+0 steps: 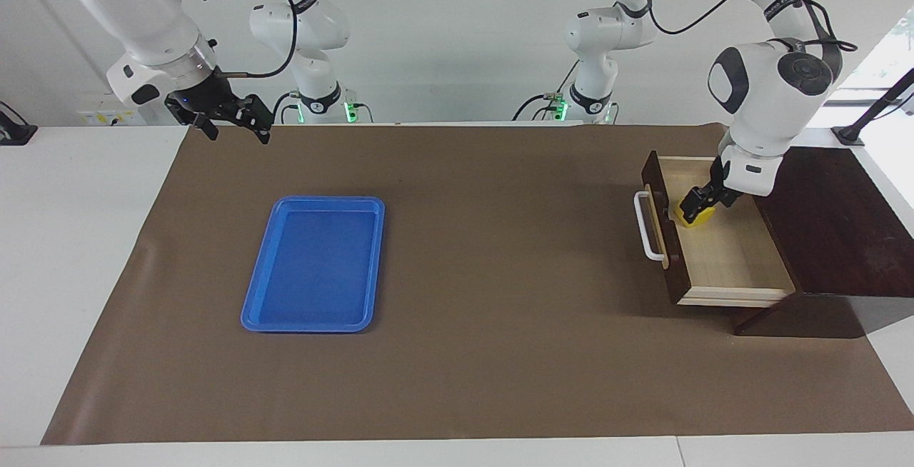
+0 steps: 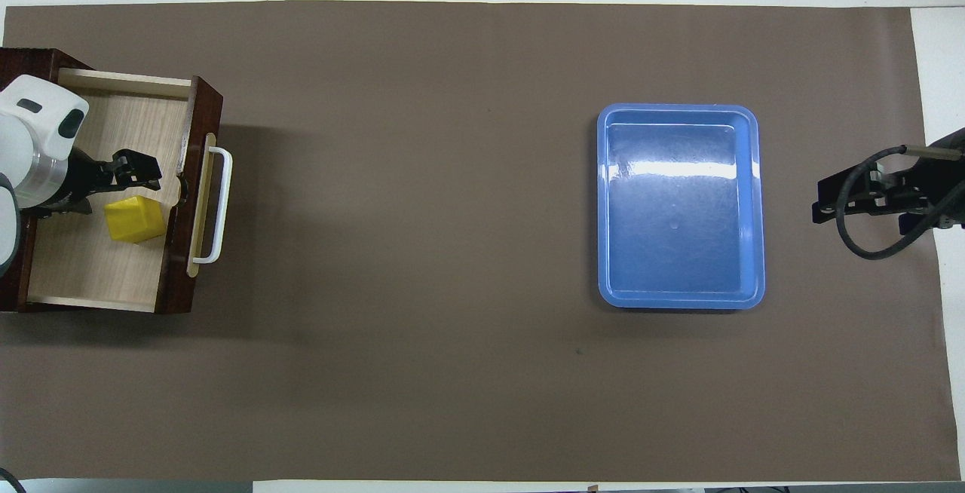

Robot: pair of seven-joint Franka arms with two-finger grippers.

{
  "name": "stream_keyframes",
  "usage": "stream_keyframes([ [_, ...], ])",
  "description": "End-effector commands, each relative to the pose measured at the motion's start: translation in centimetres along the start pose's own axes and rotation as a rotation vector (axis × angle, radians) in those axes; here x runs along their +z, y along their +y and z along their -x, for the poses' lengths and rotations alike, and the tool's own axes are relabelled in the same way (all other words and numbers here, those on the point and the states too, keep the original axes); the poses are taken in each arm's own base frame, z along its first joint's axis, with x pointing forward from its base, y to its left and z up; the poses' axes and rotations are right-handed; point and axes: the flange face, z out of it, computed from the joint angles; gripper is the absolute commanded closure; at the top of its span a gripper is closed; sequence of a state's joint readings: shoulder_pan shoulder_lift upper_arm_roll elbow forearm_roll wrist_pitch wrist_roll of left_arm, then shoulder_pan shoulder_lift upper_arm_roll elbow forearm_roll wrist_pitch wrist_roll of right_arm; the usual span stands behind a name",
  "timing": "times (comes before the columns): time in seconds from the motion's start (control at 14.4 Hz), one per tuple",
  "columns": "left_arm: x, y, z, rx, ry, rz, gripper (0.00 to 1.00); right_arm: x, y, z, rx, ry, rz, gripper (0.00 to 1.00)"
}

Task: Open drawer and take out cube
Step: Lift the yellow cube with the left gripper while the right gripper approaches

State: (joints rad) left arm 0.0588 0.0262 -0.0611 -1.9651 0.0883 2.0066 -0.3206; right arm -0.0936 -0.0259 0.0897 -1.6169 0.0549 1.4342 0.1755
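The dark brown drawer (image 1: 673, 261) stands pulled open at the left arm's end of the table, its white bar handle (image 1: 648, 228) facing the table's middle. The pale interior shows in the overhead view (image 2: 98, 267). The yellow cube (image 1: 697, 218) sits on the drawer floor close to the drawer front; it also shows in the overhead view (image 2: 136, 219). My left gripper (image 1: 701, 201) reaches down into the drawer, open, its tips just over the cube; it also shows in the overhead view (image 2: 139, 171). My right gripper (image 1: 235, 131) moves open through the air at the right arm's end (image 2: 820, 208).
A blue plastic tray (image 1: 378, 260) lies empty on the brown mat toward the right arm's end (image 2: 603, 206). The dark cabinet top (image 1: 835, 224) that houses the drawer stands at the table's edge by the left arm.
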Motion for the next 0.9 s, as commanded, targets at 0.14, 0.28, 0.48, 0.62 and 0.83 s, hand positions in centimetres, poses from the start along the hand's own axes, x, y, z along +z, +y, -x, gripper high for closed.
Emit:
stream_keyframes([
  [0.14,1.0,-0.4,1.1,-0.011,0.013,0.014,0.19,1.4,-0.7,1.8,0.155,-0.041,-0.067,0.0],
  [0.28,1.4,-1.2,0.8,-0.019,0.013,0.015,0.23,2.9,-2.6,2.5,0.243,-0.054,-0.076,0.0],
  [0.48,1.1,-1.3,0.4,-0.018,0.022,0.018,0.64,4.9,-4.7,2.8,0.447,-0.144,-0.152,0.0],
  [0.62,-0.4,-0.7,-0.2,-0.016,0.029,0.018,0.9,7.0,-7.1,2.9,0.528,-0.186,-0.186,0.0],
  [0.83,-5.8,-0.3,-1.5,-0.028,0.006,0.011,1.0,10.9,-12.8,3.3,0.67,-0.218,-0.233,0.0],
])
